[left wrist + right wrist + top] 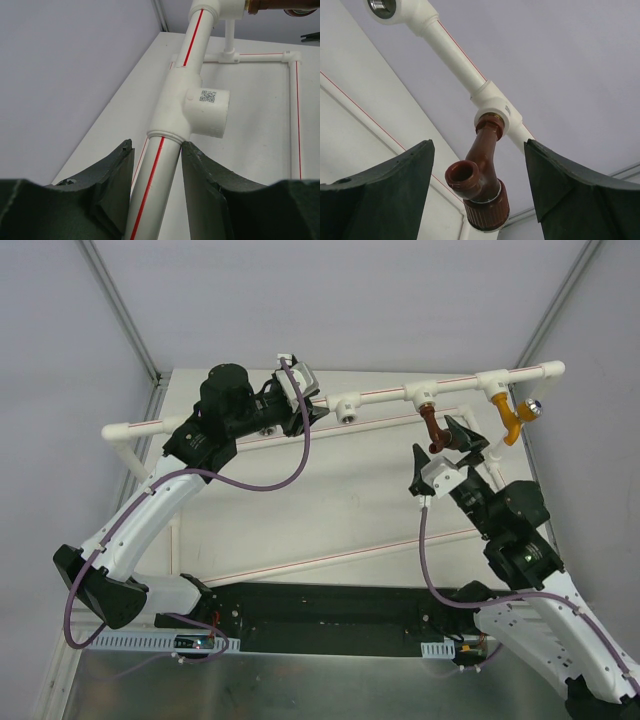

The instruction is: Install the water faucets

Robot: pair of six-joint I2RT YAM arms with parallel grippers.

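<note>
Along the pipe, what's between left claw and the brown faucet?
One empty white tee socket on the pipe, between left claw and brown faucet; top view shows it.

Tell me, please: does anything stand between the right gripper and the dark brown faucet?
Nothing visible does. The right gripper is open, and the brown faucet, hanging from its white tee, shows in the gap between the fingers with free space on both sides. The left gripper clamps the white pipe elsewhere.
</note>
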